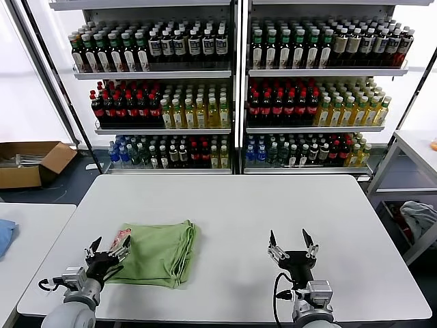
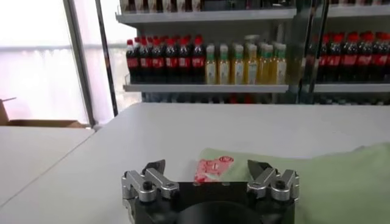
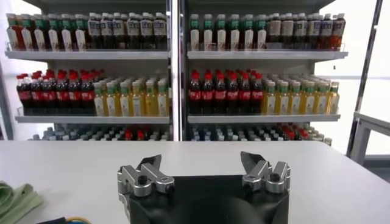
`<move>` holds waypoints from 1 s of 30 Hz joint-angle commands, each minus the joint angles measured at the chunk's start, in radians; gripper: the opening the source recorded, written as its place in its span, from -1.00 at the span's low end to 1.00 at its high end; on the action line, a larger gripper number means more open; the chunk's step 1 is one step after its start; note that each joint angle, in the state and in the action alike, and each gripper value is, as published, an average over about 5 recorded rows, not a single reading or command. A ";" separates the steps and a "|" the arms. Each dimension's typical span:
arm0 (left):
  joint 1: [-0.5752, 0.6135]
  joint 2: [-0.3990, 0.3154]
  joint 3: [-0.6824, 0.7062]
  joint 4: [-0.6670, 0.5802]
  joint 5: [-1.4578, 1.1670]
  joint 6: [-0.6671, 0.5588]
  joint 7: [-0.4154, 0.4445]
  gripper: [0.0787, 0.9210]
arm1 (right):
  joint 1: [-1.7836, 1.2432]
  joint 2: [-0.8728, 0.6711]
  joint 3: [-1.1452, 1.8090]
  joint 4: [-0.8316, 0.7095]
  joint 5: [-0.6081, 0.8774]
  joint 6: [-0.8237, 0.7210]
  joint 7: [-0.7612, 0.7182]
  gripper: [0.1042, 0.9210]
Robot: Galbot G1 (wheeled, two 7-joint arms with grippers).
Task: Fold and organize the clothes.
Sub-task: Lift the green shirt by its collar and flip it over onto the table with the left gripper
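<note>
Green folded clothes [image 1: 160,251] lie on the white table [image 1: 232,205].

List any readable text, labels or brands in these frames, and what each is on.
No text can be read.
Red-and-white printed patch on the folded green shirts: print is there, characters too blurred to read.
Bottle labels on the shelves: too small to read in any view.
Cardboard box on the floor: no marking can be made out.
White table: no markings.
</note>
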 commanded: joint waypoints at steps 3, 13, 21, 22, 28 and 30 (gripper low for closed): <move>-0.008 0.008 -0.007 0.060 -0.013 0.003 0.022 0.77 | -0.007 0.001 -0.003 0.004 -0.004 0.004 -0.004 0.76; -0.007 0.003 -0.004 0.093 -0.038 0.009 0.052 0.77 | -0.018 0.001 -0.004 0.012 -0.007 0.009 -0.009 0.76; 0.006 0.000 -0.003 0.088 -0.040 0.002 0.069 0.40 | -0.016 0.002 -0.007 0.009 -0.009 0.011 -0.009 0.76; 0.007 -0.001 -0.002 0.087 -0.040 0.000 0.071 0.34 | -0.016 0.002 -0.007 0.009 -0.009 0.011 -0.010 0.76; 0.010 -0.015 0.002 0.081 -0.027 -0.024 0.078 -0.07 | -0.012 -0.002 -0.005 0.010 -0.009 0.010 -0.010 0.76; 0.009 -0.018 0.004 0.081 -0.013 -0.039 0.075 -0.22 | -0.010 -0.003 -0.005 0.010 -0.009 0.009 -0.011 0.76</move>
